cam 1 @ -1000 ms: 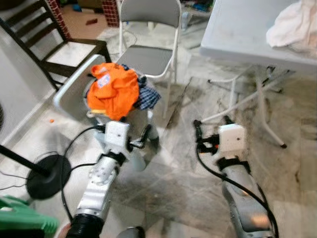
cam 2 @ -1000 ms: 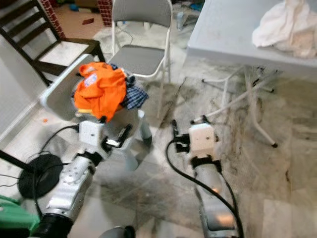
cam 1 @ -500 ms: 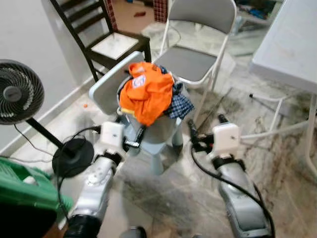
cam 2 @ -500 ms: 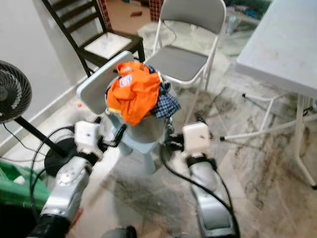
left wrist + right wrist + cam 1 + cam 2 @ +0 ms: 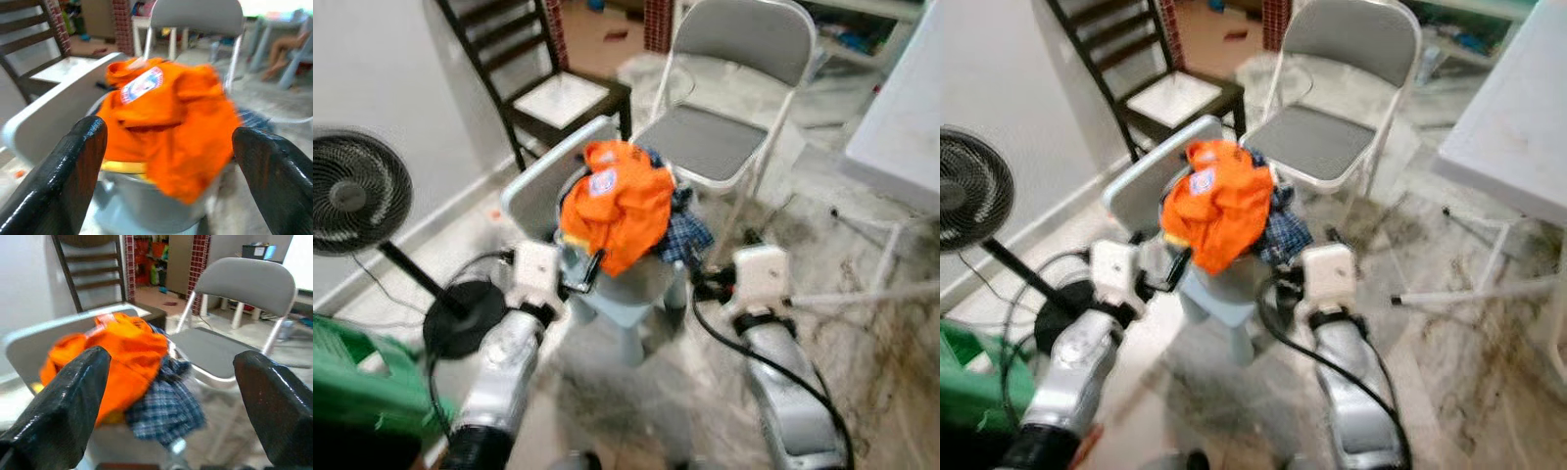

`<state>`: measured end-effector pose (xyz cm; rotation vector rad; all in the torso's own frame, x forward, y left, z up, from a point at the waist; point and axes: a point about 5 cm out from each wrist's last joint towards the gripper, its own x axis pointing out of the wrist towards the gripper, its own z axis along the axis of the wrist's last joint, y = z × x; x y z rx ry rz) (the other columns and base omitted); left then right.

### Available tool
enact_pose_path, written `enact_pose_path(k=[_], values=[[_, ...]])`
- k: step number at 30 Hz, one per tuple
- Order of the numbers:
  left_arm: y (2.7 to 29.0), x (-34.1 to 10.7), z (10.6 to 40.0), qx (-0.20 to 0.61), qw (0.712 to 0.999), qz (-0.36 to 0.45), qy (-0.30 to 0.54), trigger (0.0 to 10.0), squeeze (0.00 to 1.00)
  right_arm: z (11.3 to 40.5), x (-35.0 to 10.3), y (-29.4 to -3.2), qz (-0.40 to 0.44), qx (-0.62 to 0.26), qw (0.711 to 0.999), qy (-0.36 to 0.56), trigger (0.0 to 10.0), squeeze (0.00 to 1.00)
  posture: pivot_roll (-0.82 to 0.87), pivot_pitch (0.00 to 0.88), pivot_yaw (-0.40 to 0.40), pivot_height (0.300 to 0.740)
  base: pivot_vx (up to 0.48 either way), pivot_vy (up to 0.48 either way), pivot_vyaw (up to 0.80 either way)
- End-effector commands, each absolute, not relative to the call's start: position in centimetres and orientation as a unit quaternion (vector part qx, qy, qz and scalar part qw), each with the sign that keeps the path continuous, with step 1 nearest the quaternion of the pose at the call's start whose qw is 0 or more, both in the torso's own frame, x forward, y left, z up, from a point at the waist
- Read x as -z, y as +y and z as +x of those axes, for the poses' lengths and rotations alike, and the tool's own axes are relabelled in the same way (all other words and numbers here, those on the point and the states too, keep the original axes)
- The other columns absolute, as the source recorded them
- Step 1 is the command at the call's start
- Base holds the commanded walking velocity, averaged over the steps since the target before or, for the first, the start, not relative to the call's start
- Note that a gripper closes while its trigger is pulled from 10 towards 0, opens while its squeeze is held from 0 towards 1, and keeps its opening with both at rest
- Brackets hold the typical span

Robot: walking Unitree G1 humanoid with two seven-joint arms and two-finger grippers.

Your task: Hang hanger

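Note:
An orange garment [image 5: 617, 201] lies heaped over a blue checked cloth [image 5: 690, 235] on top of a pale grey bin [image 5: 631, 294], with the backrest of the small plastic chair it stands on behind it. My left gripper [image 5: 585, 272] is open, low at the bin's left side, just short of the hanging orange cloth [image 5: 171, 107]. My right gripper [image 5: 717, 262] is open at the bin's right side, close to the checked cloth [image 5: 166, 406]. Neither holds anything. The picture is somewhat blurred.
A grey folding chair [image 5: 724, 137] stands right behind the bin and a dark wooden chair [image 5: 558, 83] to its left by the wall. A standing fan [image 5: 357, 191] and its round base [image 5: 465, 313] are at my left. A white table [image 5: 911, 117] is at right, a green object [image 5: 357, 387] at lower left.
The camera has swung left and moved closer, so the bin now sits between my two arms and the fan has come into view. Both grippers stay open and empty.

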<state>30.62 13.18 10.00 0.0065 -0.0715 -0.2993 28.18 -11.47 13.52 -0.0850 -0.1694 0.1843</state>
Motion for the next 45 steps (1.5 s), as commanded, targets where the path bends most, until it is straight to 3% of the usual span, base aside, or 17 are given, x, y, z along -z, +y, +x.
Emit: enact_pose_path(k=[1, 45], values=[[12.47, -10.28, 30.69, 0.158, 0.987, 0.003, -0.041, 10.0, 0.00, 28.11, -13.26, -12.22, -0.047, -0.086, 0.992, -0.078, 10.0, 0.00, 0.03, 0.190, 0.051, 0.740, 0.304, 0.000, -0.80], [12.26, -9.47, 30.51, 0.152, 0.988, 0.012, -0.029, 10.0, 0.00, 27.97, -13.11, -12.33, -0.057, -0.087, 0.992, -0.075, 10.0, 0.00, 0.02, 0.201, 0.038, 0.740, 0.245, 0.000, 0.00]])
